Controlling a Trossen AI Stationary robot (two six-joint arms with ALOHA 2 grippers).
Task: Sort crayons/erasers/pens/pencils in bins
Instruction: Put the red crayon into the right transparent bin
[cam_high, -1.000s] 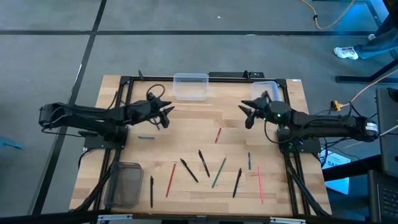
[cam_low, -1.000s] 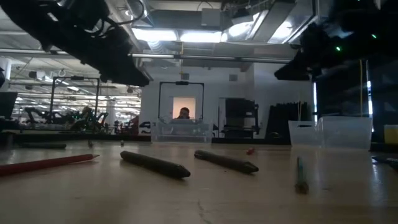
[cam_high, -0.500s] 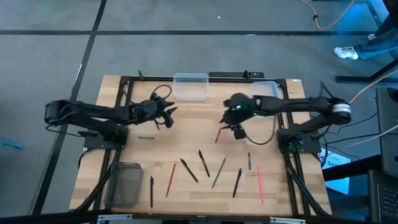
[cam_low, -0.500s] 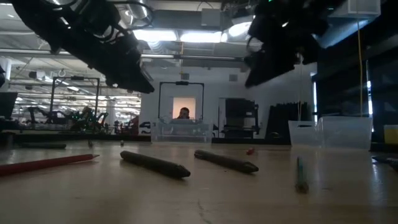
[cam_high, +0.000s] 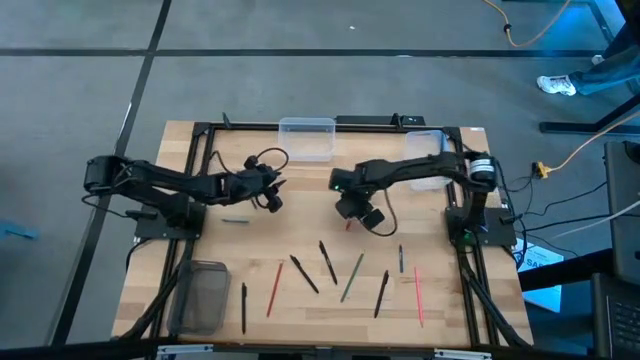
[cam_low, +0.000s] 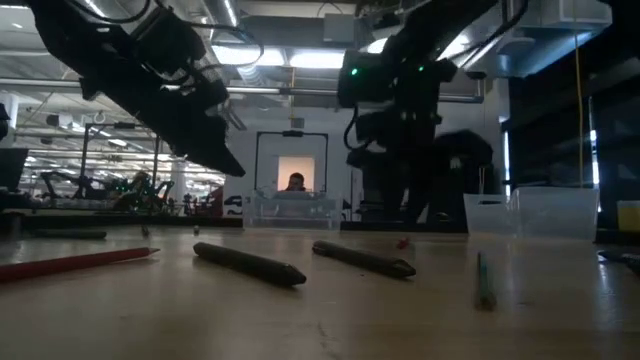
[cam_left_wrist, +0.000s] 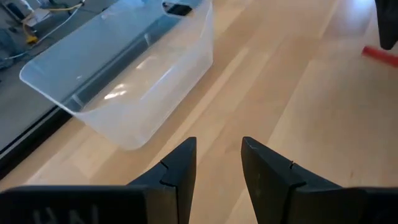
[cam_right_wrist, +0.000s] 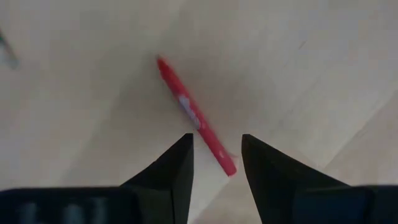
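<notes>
A red crayon lies flat on the wooden table, near its middle. My right gripper hangs open above it, pointing down, with its fingertips on either side of the crayon's near end and clear of it; in the high view the right gripper stands just over the crayon. My left gripper is open and holds nothing, tipped down toward the far clear bin. A second clear bin stands at the far right. The smoky bin stands at the near left.
Several pens and pencils lie in a loose row across the near half of the table, among them a red one, a black one and a pink one. A small dark piece lies near the left arm.
My right gripper has swung from the table's right side toward its middle, come down, and turned from level to pointing down over the red crayon. My left gripper has sunk a little and tipped further down. Both have stayed open.
</notes>
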